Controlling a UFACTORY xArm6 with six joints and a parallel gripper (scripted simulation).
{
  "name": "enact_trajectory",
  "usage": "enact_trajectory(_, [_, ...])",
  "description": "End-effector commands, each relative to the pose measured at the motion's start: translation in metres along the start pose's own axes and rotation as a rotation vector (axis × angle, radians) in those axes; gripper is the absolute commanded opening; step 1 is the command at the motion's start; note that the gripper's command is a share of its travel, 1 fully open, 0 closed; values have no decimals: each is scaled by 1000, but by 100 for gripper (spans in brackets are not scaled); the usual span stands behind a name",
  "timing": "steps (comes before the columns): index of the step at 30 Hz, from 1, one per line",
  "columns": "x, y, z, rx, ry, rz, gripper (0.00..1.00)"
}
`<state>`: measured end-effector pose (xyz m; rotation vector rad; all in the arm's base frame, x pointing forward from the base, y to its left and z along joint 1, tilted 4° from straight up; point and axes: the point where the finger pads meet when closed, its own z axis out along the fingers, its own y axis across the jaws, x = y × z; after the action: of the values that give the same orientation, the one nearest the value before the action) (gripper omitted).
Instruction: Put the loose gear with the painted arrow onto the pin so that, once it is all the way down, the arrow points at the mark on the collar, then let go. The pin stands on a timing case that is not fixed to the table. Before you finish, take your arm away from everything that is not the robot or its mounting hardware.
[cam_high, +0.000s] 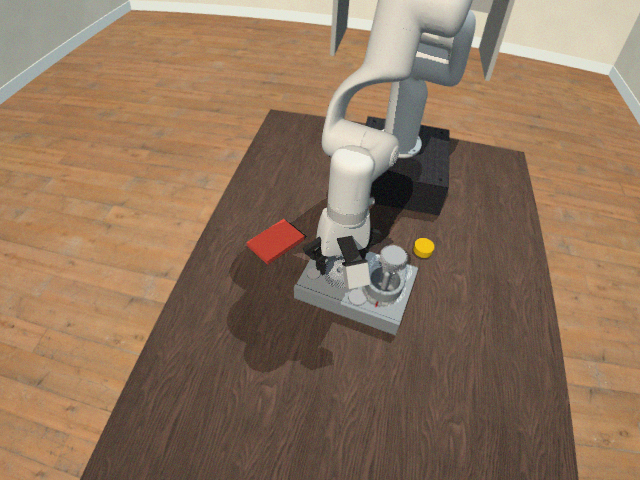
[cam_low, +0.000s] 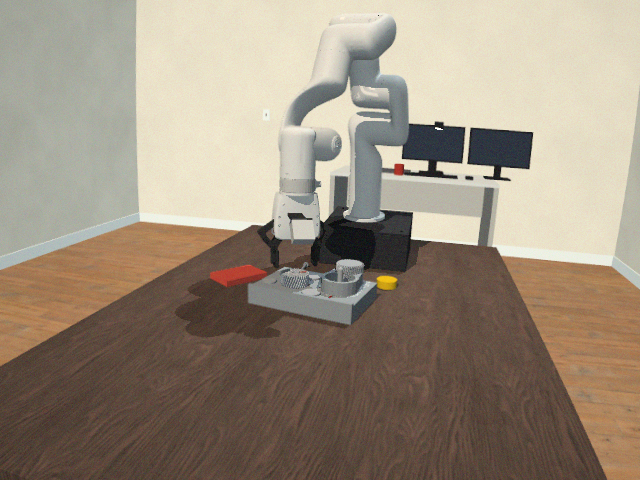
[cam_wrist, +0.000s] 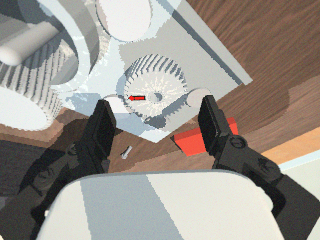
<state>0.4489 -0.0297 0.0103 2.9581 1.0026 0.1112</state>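
- A flat red rectangular block (cam_high: 275, 240) lies on the dark wooden table (cam_high: 320, 403), just beside the left end of the case and apart from it.
- A small pale screw-like part (cam_wrist: 125, 152) lies on the table near the case edge, seen between the fingers in the wrist view.
- The grey rectangular timing case (cam_low: 305, 304) rests on the table in front of the arm's black base block (cam_low: 398, 248).
- The black two-finger gripper (cam_low: 292, 256) hangs over the left part of the case. Its fingers stand almost fully apart and hold nothing.
- The loose light-grey toothed gear with the red painted arrow (cam_wrist: 156, 91) lies flat on the case top, below and between the fingers, touching neither. The arrow (cam_wrist: 136, 98) points toward the left finger in the wrist view.
- Two low round bosses (cam_wrist: 198, 96) sit on the case on either side of this gear.
- The grey cylindrical collar (cam_high: 383, 290) stands on the right part of the case, with the grey metal pin (cam_high: 386, 277) rising from its centre. A small red mark (cam_high: 377, 303) sits at the collar's near foot.
- A second grey toothed gear (cam_high: 393, 258) stands just behind the collar.
- A short yellow cylindrical puck (cam_high: 423, 248) rests on the table near the right rear corner of the case.
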Motion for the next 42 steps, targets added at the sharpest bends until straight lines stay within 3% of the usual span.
enact_trajectory(1, [1,1,-1,-3,3,0,93])
enact_trajectory(42, [1,1,32,-3,3,0,93])
